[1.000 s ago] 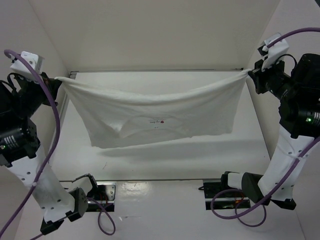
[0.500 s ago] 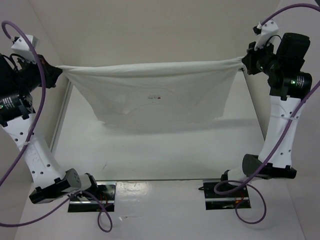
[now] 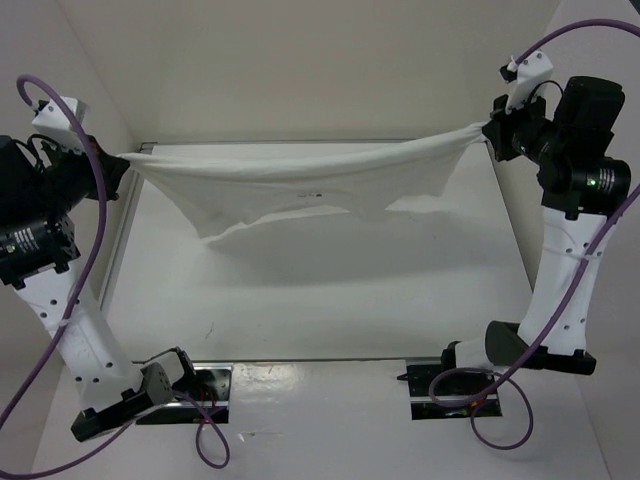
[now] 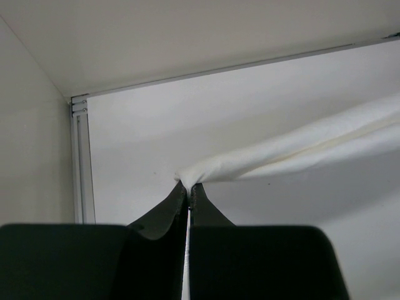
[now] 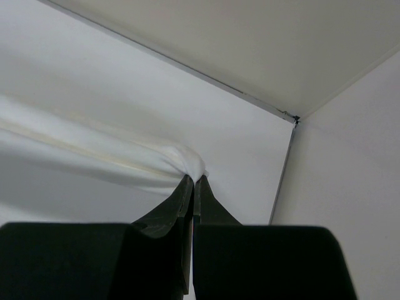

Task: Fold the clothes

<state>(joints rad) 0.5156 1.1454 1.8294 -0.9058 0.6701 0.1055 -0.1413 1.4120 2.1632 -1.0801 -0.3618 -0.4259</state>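
**Hidden or unclear.** In the top view, bunched fabric covers the fingertips of both claws, so the jaw gap cannot be read there. A tiny dark mark [image 3: 318,192] near the middle of the clothes [image 3: 300,178] is too small to identify. Each wrist view shows only the gripped corner, and the rest of the cloth runs out of frame. The black claw bodies block the lower part of both wrist views.

**Left claw** [image 3: 120,160]. The jaws are closed, with the tips pressed together on the left corner of the clothes.

**Right claw** [image 3: 490,132]. The jaws are closed, with the tips pinching the right corner.

**Clothes position.** The clothes are stretched in the air between the two claws, over the far half of the desk [image 3: 320,300]. The top edge sags slightly at mid-span. The lower edge hangs loose and uneven, and its shadow falls on the desk below.
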